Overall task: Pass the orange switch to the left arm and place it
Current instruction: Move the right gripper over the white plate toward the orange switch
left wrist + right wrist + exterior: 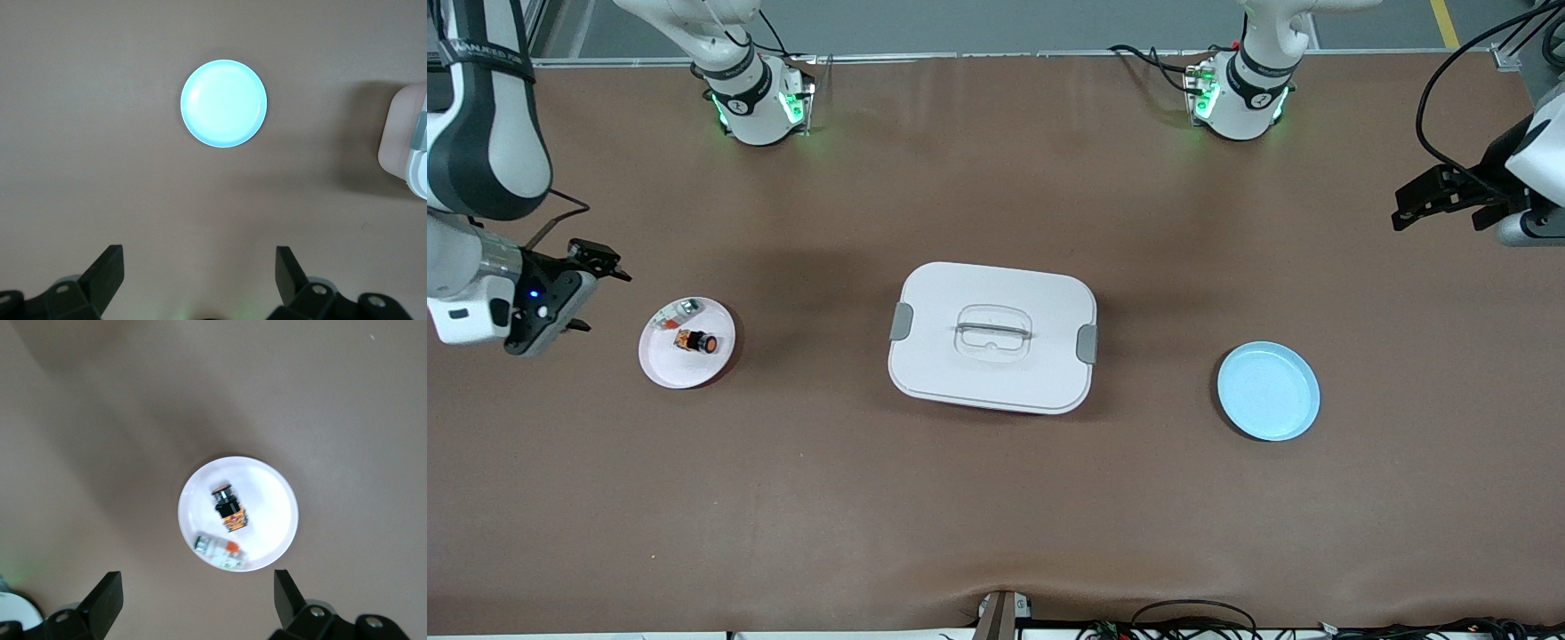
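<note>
The orange switch lies on a small white plate toward the right arm's end of the table. My right gripper hangs open and empty above the table, just beside that plate. The white box with grey clasps stands shut in the middle of the table. My left gripper is open and empty, high over the table's left-arm end.
A clear-and-silver piece shares the white plate with the switch. A light blue plate with nothing on it sits between the box and the left arm's end. Cables run along the table's front edge.
</note>
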Tool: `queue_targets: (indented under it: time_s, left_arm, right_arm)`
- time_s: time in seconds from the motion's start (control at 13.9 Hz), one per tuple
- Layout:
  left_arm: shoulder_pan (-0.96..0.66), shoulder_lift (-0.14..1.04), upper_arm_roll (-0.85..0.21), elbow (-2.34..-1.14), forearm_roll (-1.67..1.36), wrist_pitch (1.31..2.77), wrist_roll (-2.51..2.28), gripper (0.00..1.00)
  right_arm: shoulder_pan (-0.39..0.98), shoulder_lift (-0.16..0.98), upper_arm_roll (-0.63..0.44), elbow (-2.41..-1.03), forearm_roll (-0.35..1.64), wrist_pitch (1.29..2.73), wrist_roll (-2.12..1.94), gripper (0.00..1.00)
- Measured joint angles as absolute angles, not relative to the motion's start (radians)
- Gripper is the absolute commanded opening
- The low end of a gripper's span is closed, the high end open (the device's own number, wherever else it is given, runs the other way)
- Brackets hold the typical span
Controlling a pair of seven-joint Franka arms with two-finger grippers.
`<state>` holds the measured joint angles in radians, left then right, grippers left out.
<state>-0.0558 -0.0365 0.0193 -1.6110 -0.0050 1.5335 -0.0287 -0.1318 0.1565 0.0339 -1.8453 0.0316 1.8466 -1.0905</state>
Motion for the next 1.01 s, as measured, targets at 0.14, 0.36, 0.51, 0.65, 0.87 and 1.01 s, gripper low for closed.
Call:
queue_targets:
  time_s: [0.14, 0.36, 0.51, 0.65, 0.87, 1.01]
  left_arm:
    - [-0.056, -0.037, 0.019, -1.611, -0.005, 1.533, -0.029, 1.0]
    - [-0.056, -0.036, 0.019, -1.611, -0.005, 1.533, -0.029, 1.0]
    - [-0.056, -0.036, 0.019, -1.611, -0.005, 1.533, -0.029, 1.0]
    - [-0.056, -0.036, 0.018, -1.611, -0.005, 1.533, -0.029, 1.0]
    - [-0.056, -0.036, 0.018, -1.611, -0.005, 1.533, -0.029, 1.0]
    - [-0.056, -0.036, 0.018, -1.611, -0.005, 1.533, -0.029, 1.0]
  right_arm:
    - [-0.11, 0.178, 0.035, -1.88, -0.015, 1.937, -1.141, 1.0]
    - [-0.101, 0.213, 0.035, -1.935, -0.046, 2.048, -1.237, 1.0]
    - [-0.101, 0.239, 0.032, -1.948, -0.055, 2.076, -1.291, 1.0]
    - [-0.107, 0.26, 0.03, -1.964, -0.057, 2.113, -1.309, 1.0]
    - [-0.118, 0.272, 0.028, -2.009, -0.058, 2.177, -1.316, 1.0]
    - [-0.122, 0.281, 0.028, -2.027, -0.058, 2.192, -1.318, 1.0]
